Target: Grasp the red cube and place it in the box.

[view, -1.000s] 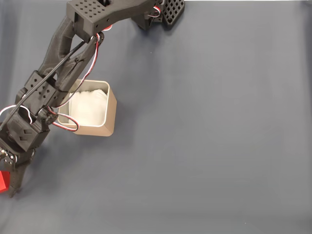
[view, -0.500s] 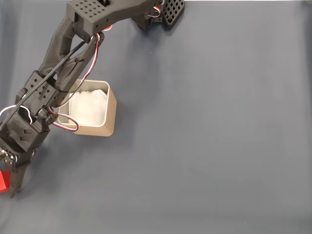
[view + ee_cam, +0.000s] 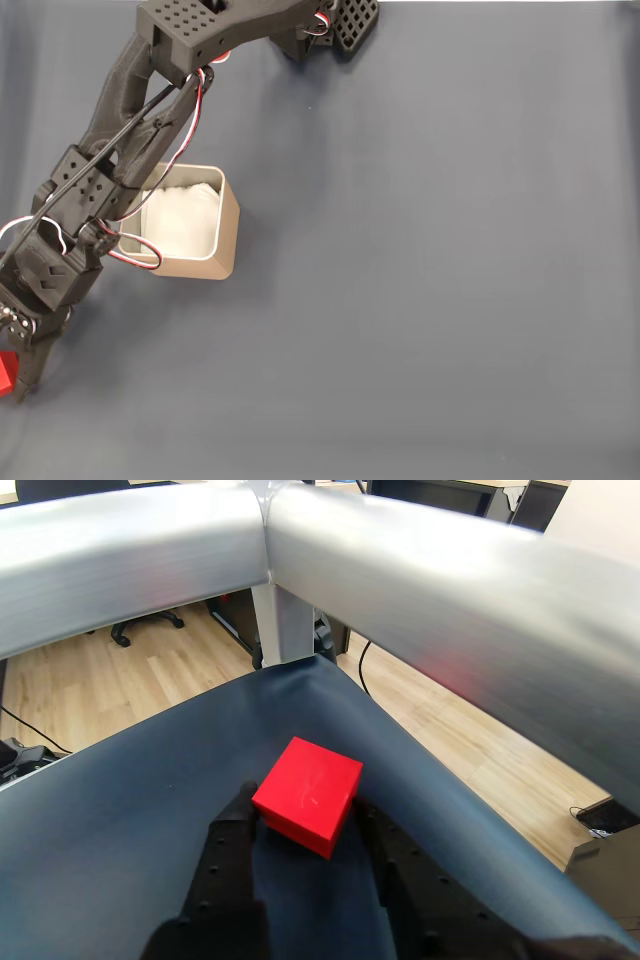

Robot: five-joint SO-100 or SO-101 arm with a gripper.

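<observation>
at the mat's corner, one red cube (image 3: pixel 307 794) between the jaws; one box (image 3: pixel 228 232) apart.

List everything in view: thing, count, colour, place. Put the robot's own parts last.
red cube: one, bright red, near the table's corner in the wrist view, at the left edge in the fixed view, between the gripper's fingers.
box: one, tan with white padding, left of centre in the fixed view, partly under the arm.
table cover: one, dark blue-grey, under everything.
metal frame bars: two, silver, across the top of the wrist view.
arm: one, black with red and white wires, upper left in the fixed view.
gripper: one, black, fingers either side of the cube.
</observation>
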